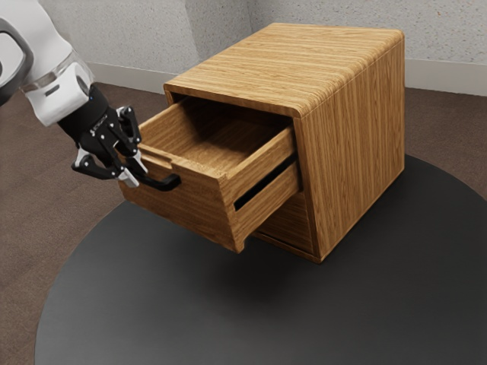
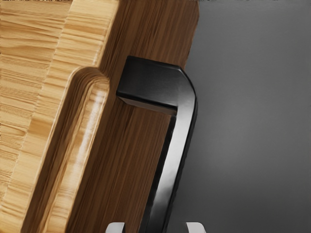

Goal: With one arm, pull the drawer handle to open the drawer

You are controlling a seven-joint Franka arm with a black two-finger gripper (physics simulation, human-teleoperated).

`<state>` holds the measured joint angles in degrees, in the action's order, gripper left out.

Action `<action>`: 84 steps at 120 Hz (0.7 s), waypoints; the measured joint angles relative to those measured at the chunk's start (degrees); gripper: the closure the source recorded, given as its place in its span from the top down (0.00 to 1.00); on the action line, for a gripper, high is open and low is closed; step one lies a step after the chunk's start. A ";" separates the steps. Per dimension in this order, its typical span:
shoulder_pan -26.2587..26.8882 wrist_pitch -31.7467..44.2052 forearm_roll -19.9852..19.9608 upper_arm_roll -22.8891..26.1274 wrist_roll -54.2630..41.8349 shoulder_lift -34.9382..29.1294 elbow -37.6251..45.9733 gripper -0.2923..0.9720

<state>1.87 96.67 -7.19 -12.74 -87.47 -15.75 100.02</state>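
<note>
A round bench with a dark, matte charcoal top takes up the near part of the scene. Its curved edge runs up the left side and swings away at the far right. Around it lies a brown floor with a fine, carpet-like grain, seen on the left and again beyond the bench at the far right. On the far side stands a grey speckled wall, folded at a corner. A pale baseboard runs along its foot, where the wall meets the floor.
</note>
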 joint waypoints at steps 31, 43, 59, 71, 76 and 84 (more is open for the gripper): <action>0.14 -0.46 0.01 0.00 1.42 -4.24 3.37 0.28; 0.15 -0.54 0.05 0.00 1.95 -5.78 4.54 0.29; 0.32 -0.52 0.11 0.00 2.64 -7.29 6.14 0.29; 0.68 -0.58 0.17 -0.22 3.10 -9.02 6.82 0.32; 0.86 -0.75 0.24 -0.24 3.28 -10.34 6.95 0.38; 1.14 -1.10 0.37 -0.21 3.56 -12.87 6.89 0.48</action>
<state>3.01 95.57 -6.83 -12.96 -83.91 -28.63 106.91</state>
